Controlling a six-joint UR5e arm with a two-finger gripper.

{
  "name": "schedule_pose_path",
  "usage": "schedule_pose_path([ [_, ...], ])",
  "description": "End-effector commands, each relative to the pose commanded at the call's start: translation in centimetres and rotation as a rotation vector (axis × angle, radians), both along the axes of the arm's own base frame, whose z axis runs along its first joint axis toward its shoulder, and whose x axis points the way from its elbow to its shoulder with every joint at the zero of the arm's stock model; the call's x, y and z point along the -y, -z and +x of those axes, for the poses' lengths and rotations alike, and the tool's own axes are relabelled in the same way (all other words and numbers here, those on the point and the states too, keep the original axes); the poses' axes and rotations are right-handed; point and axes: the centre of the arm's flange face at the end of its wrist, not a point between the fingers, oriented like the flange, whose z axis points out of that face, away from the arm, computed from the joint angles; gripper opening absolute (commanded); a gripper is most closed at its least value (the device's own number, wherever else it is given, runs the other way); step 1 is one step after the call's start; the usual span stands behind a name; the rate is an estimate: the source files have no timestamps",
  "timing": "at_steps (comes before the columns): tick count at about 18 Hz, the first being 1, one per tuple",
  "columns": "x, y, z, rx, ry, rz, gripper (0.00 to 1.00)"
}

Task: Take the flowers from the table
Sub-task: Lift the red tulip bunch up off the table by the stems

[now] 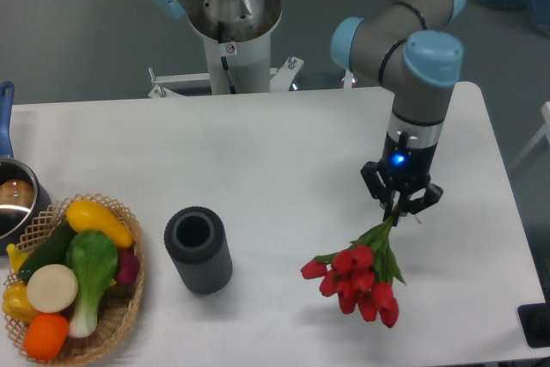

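The flowers point(357, 278), a bunch of red tulips with green leaves, hang head-down at the right of the white table point(284, 152). Their pale green stems run up into my gripper point(400, 205), which is shut on the stem ends. The red heads are close to the tabletop; I cannot tell whether they touch it. The stem tips poke out just past the fingers.
A dark grey ribbed cylinder vase point(198, 249) stands upright left of the flowers. A wicker basket point(112, 324) of toy vegetables sits at the front left. A pot point(13, 204) with a blue handle is at the left edge. The robot base point(232, 32) is behind the table.
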Motion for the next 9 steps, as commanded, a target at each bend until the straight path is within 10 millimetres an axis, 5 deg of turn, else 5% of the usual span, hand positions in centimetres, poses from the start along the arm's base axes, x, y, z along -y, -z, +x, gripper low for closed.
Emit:
schedule_pose_path([
  [2, 0.7, -2.0, -0.5, -0.014, -0.004, 0.053, 0.09],
  [9, 2.4, -3.7, -1.2, -0.002, -0.029, 0.133, 0.09],
])
